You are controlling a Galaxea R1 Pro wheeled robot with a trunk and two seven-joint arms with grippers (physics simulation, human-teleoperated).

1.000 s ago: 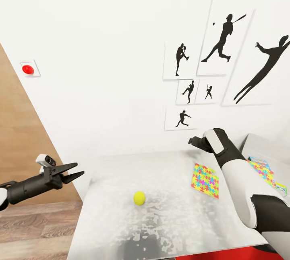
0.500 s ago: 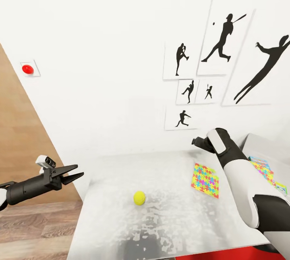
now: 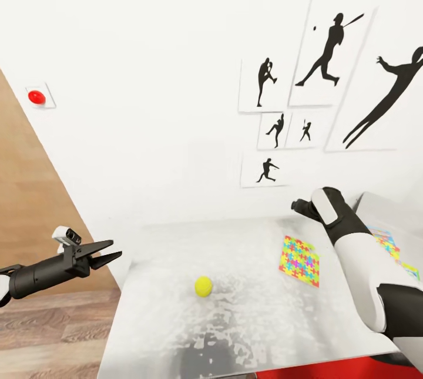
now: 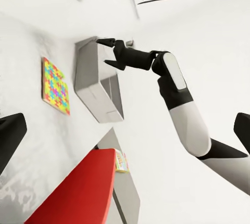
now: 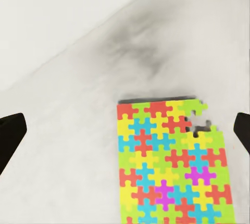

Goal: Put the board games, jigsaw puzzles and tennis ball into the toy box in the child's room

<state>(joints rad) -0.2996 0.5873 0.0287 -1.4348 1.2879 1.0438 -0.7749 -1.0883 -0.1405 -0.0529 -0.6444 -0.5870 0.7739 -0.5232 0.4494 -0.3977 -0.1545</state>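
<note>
The head camera looks forward and down across the light grey speckled desk (image 3: 235, 308) toward the white wall. The left wrist camera, off the desk's end, faces along it from farther back. The right wrist camera looks down from close above. All 3 share the bright multicoloured flat jigsaw puzzle sheet (image 3: 299, 260) (image 4: 55, 86) (image 5: 172, 164).
</note>
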